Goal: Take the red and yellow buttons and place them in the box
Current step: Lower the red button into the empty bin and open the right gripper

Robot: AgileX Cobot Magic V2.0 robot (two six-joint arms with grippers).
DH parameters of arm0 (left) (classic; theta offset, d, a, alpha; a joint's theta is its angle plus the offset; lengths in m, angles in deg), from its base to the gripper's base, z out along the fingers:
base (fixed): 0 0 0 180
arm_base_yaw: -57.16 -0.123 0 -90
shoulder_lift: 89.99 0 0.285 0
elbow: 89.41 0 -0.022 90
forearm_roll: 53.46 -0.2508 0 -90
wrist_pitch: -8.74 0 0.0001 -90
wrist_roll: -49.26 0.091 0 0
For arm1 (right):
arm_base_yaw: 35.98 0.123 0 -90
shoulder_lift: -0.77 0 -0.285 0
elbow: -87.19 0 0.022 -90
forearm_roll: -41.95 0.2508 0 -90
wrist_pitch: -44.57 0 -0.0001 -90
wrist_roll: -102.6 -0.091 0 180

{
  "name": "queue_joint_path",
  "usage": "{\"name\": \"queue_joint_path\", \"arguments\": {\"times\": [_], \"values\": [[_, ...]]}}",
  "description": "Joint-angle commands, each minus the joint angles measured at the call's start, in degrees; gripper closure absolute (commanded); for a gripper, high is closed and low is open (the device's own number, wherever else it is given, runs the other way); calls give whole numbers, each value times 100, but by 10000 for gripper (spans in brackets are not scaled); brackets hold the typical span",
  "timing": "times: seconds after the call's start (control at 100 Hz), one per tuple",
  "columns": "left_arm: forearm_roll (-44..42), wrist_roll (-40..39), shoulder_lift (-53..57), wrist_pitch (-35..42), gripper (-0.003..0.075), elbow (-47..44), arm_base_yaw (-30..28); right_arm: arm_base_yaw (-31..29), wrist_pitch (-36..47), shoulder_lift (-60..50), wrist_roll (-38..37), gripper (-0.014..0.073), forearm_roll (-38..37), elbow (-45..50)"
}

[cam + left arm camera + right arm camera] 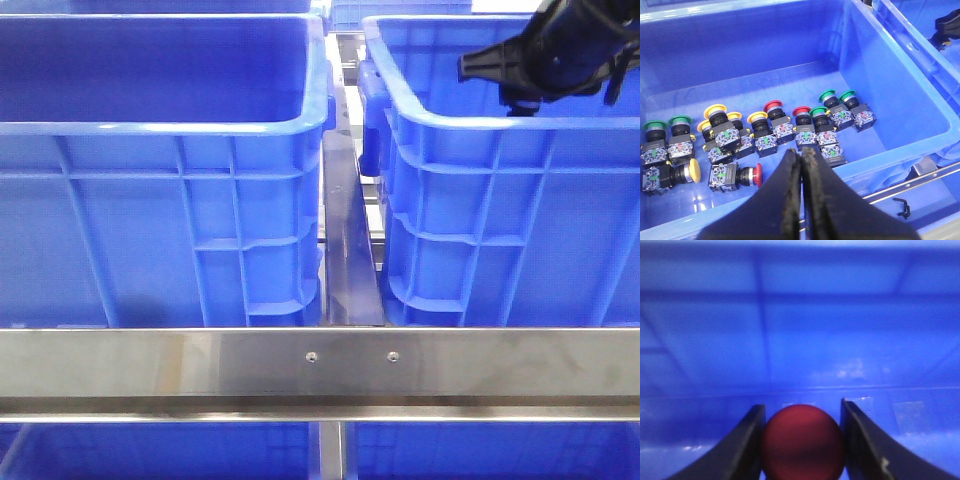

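Observation:
My right gripper (801, 410) is shut on a red button (802, 442), whose round cap fills the gap between the fingers. It sits low inside the box (500, 200), the right blue crate, with a blue wall close ahead. The right arm (545, 50) reaches over that box's rim. My left gripper (801, 152) is shut with nothing in it and hangs over the near rim of the left crate (765, 40). In that crate stand red buttons (773, 106), yellow buttons (715, 110) and green ones (827, 95). One red (758, 172) and one yellow (694, 171) lie on their sides.
A steel rail (320, 365) runs across the front, and a steel channel (348, 250) fills the narrow gap between the two crates. More blue crates show behind and below. A small black hex key (902, 207) lies on the frame beside the left crate.

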Motion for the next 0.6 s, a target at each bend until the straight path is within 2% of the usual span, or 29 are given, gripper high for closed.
{"name": "queue_joint_path", "arguments": {"times": [0.0,0.59], "values": [[83,-67,14,455,739,148,-13,-105,121,-169,56,443,-201,-288],[83,-67,14,458,739,148,-13,-243,-532,81,45,439,-201,-282]]}}
